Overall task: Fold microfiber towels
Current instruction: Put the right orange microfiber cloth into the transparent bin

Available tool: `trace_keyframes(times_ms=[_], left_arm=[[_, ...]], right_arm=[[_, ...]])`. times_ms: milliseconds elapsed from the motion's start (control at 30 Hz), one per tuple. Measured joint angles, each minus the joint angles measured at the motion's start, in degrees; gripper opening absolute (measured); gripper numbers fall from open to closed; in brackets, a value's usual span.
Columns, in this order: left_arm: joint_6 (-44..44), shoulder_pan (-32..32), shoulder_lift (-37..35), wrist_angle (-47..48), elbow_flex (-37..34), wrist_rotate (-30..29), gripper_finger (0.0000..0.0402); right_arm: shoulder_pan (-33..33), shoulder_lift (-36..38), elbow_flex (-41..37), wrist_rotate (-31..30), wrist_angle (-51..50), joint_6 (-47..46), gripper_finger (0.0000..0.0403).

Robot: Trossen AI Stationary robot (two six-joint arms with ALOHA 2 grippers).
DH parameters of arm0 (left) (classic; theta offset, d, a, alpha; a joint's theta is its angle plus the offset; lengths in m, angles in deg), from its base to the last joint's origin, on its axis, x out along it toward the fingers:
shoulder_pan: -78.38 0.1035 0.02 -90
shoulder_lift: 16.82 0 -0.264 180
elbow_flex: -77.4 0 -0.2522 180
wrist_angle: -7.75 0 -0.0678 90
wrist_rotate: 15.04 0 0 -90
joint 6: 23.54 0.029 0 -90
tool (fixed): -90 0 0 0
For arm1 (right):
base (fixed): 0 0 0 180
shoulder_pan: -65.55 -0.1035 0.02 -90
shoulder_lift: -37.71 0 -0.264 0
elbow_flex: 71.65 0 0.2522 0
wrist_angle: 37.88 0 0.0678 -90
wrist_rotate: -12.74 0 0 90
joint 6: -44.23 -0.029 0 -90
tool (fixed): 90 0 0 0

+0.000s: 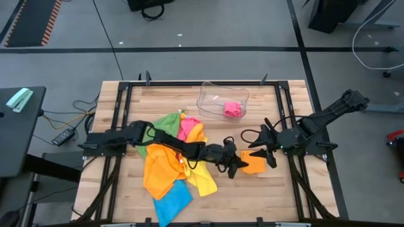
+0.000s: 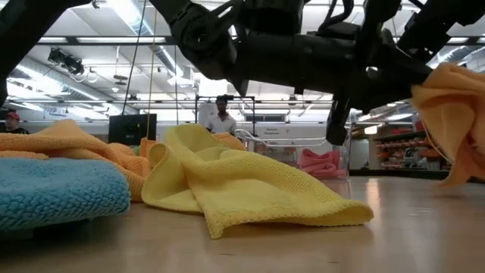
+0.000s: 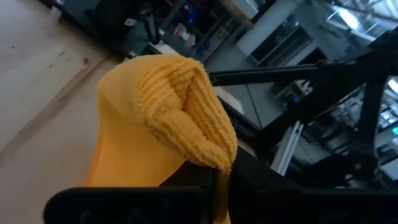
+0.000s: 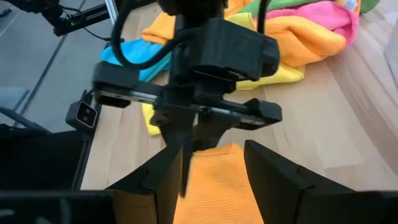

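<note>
From above, the left tool (image 1: 240, 165) pinched an orange towel (image 1: 254, 165) above the worktop (image 1: 252, 195), the right tool (image 1: 265, 151) beside it, apparently half open. At table height, a yellow towel (image 2: 242, 189) lay crumpled. The left wrist showed folded orange cloth clamped; the right wrist, its fingers (image 4: 273, 180) straddling it.

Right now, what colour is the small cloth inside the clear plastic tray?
Pink: the folded microfiber cloth in the clear tray, best seen from the high view.

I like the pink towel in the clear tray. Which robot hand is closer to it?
Right, though only slightly. The right gripper is below the pink towel and a bit right; the left gripper, shut on the orange towel, is lower.
</note>
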Motion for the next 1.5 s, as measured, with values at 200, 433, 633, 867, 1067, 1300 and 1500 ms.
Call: trace_keyframes(times_ms=[200,433,633,867,1067,1300,1500], left_arm=[[-2.2,-0.1,2.2,-1.7,0.0,-0.8,0.0022],[2.5,0.6,1.9,0.6,-2.1,-6.7,0.0029],[9.0,1.6,1.5,0.8,-2.1,-4.2,0.0021],[27.0,1.3,-2.8,12.5,-2.1,13.2,0.0033],[38.9,1.1,-10.3,31.4,-2.1,13.4,0.0025],[47.0,-0.5,-15.7,42.2,-2.0,13.9,0.0032],[47.7,-1.0,-18.1,47.6,-2.0,14.1,0.0023]], right_arm=[[0.0,0.0,0.0,-0.1,0.0,-0.1,0.0182],[-0.2,-1.0,0.0,-0.2,-0.5,-3.4,0.0182],[-3.2,-6.4,-0.1,-0.3,-1.1,-4.7,0.0182],[-7.9,-12.8,-0.1,-7.5,-1.3,0.4,0.0182],[-8.4,-17.1,-0.1,-8.1,7.8,4.8,0.0202],[-4.0,-23.6,-0.1,-8.7,14.9,7.5,0.0274],[0.3,-27.3,-0.1,1.5,22.3,9.1,0.0327]])
